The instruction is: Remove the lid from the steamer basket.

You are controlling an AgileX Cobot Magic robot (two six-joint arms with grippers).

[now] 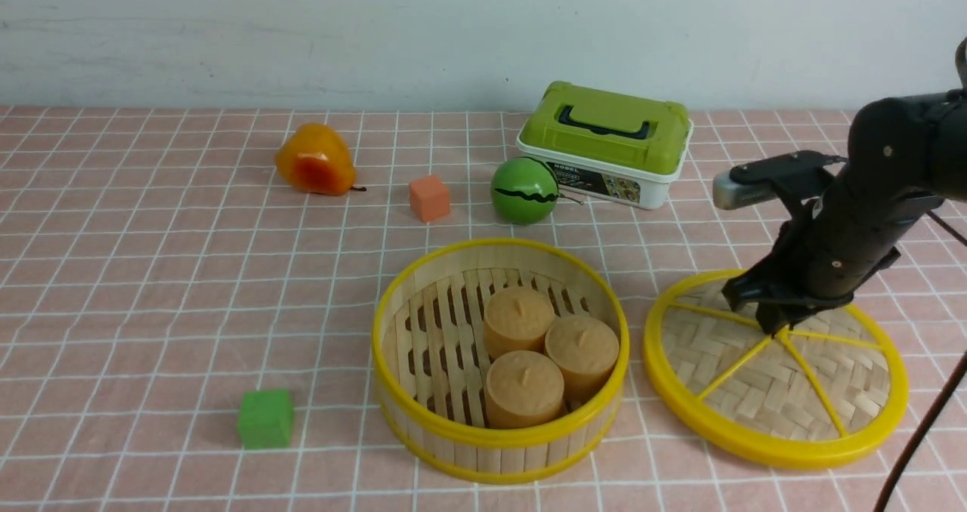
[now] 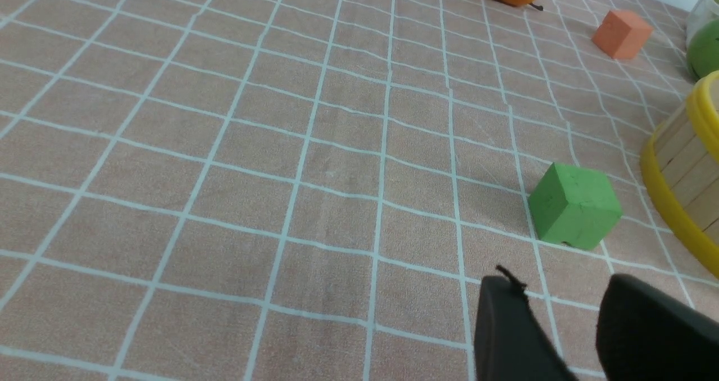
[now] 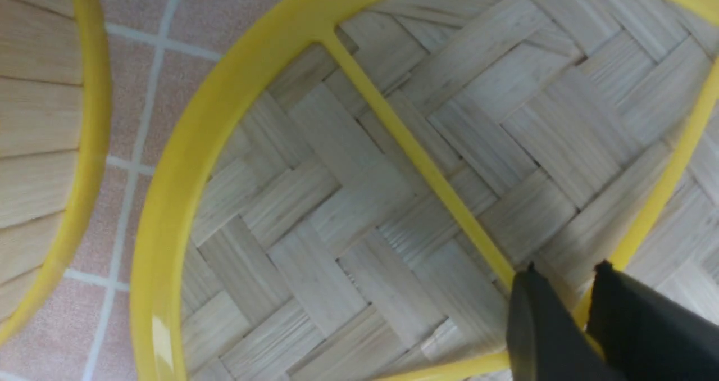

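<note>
The steamer basket [image 1: 423,436] stands uncovered in the middle of the table, with three tan round cakes [image 1: 529,346] inside. The lid [image 1: 763,391] is held just above the cloth to the basket's right, apart from it. My right gripper [image 1: 778,327] points down at the lid's centre, where the yellow spokes meet. In the right wrist view its jaws [image 3: 564,274] are closed with yellow plastic of the knob between them, over the woven lid [image 3: 337,201]. My left gripper [image 2: 561,291] is open and empty above the cloth, near a green cube [image 2: 573,207].
The green cube [image 1: 265,418] sits left of the basket. At the back are an orange pear [image 1: 314,161], an orange cube [image 1: 429,197], a green melon ball [image 1: 523,189] and a green-and-white box [image 1: 604,142]. The basket wall [image 2: 685,167] edges the left wrist view.
</note>
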